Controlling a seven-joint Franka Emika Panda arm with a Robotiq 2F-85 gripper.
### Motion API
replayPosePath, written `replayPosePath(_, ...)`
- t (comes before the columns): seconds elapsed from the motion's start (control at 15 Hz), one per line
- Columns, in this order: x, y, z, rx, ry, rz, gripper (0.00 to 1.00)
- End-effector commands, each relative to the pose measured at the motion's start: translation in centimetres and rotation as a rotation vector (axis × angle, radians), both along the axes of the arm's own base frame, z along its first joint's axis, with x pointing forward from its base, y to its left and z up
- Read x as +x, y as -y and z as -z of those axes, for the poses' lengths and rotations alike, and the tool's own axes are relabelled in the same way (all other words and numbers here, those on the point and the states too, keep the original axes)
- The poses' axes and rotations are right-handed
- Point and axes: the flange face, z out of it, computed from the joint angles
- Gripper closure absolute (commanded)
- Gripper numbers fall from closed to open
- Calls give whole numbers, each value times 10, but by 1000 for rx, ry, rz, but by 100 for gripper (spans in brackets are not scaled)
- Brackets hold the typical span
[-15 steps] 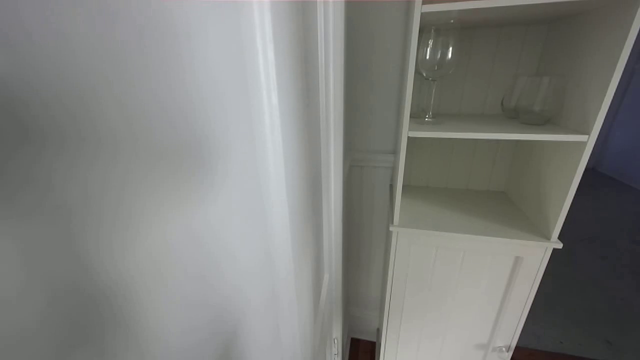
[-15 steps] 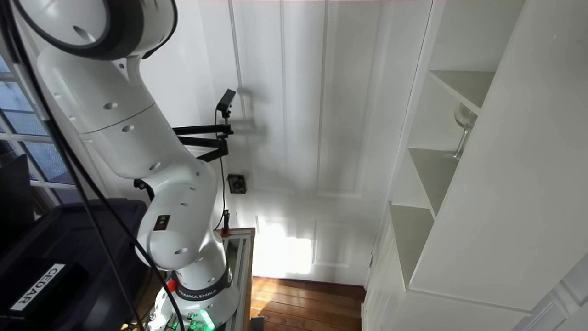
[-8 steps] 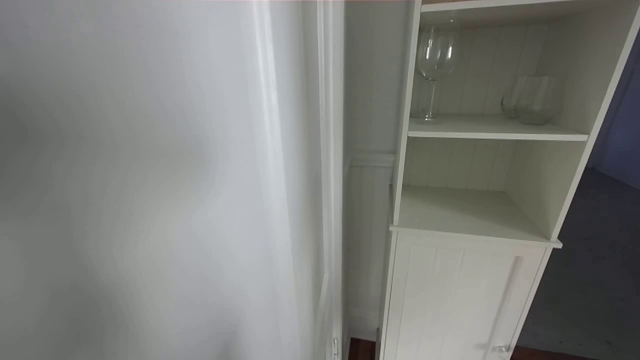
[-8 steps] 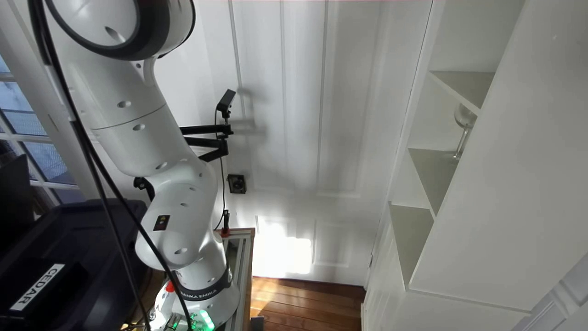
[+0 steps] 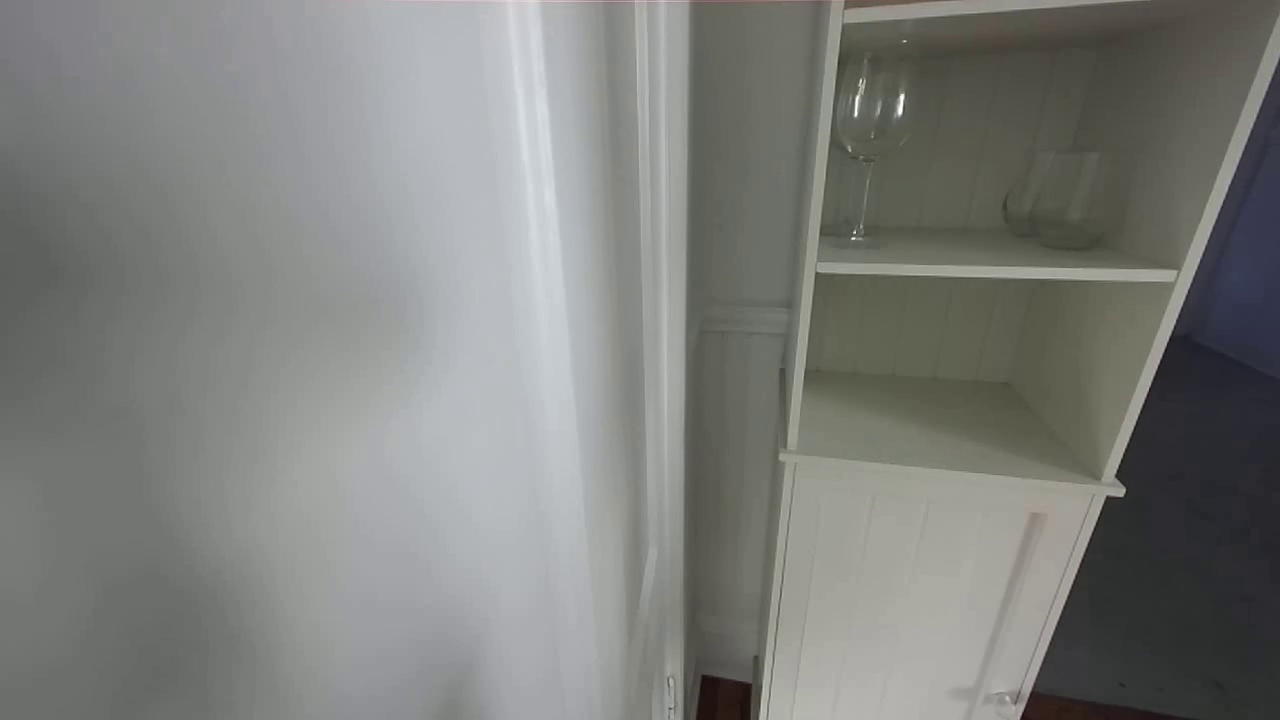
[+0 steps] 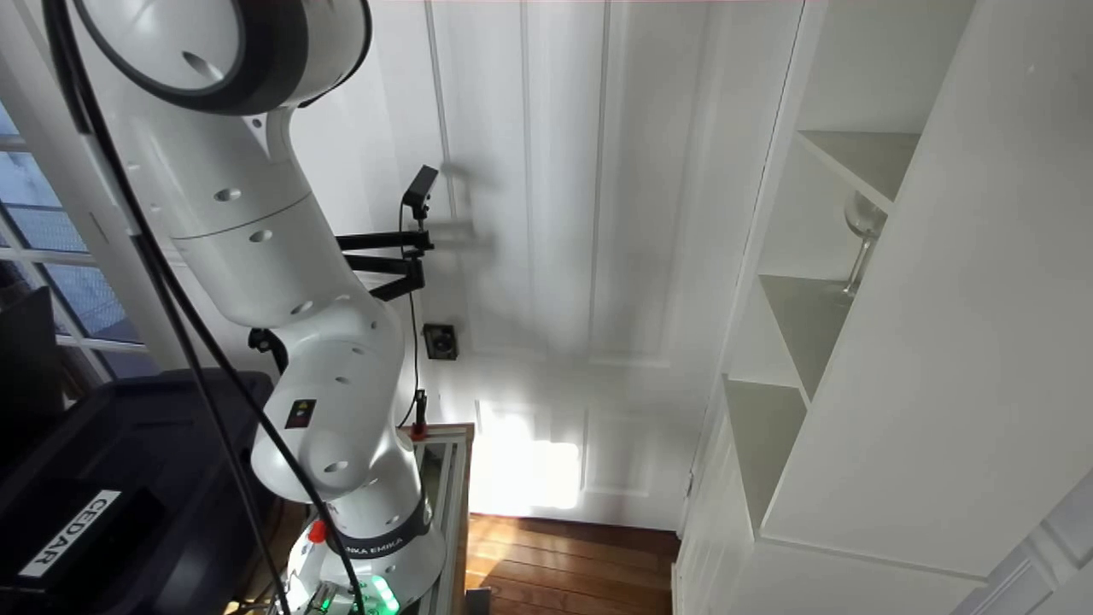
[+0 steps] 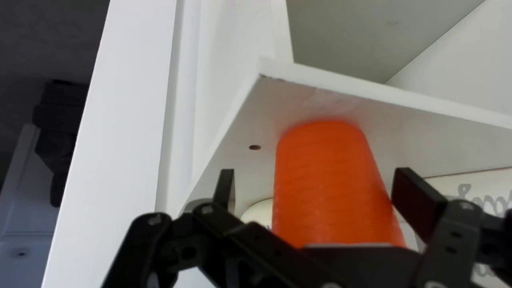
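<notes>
While the jaws of the black gripper [image 7: 320, 192] stand spread in the wrist view, a ribbed, tapering orange cylinder [image 7: 330, 188] sits between them. Clear gap at the view's left; at its right the cylinder passes just beside or against the jaw, cannot tell which. Upper end overlaps a flat white shelf panel [image 7: 416, 140] tinted reddish around it; contact there unclear. Small dark hole [image 7: 255, 147] in the panel, left of the cylinder. Partly hidden behind: a rounded white object [image 7: 256, 212]. Farther right, a white board [image 7: 490, 184] with looping grey lettering, cropped and overlapped by the gripper.

Both exterior views: clear stemmed wine glass [image 5: 872, 115], upright on a shelf of a tall white cabinet [image 5: 920, 600]. Two clear stemless glasses [image 5: 1072, 205] overlap near that shelf's right end in an exterior view. White robot arm [image 6: 256, 265] beside a pale panelled door [image 6: 559, 213]; dark plastic tub [image 6: 162, 436] next to the arm's base, white CEDAR label [image 6: 70, 533] over the tub. Brown plank floor [image 6: 572, 559] below.
</notes>
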Motion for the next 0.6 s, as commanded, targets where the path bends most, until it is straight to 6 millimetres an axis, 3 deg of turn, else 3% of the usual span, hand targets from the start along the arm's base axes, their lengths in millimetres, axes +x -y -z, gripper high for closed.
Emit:
replayPosePath(0.0, -15, 19, -11, 49, -22, -42, 0)
replayPosePath(0.27, -18, 27, -6, 84, -81, -77, 0)
replayPosePath(0.53, -33, 48, -17, 24, -6, -187, 0)
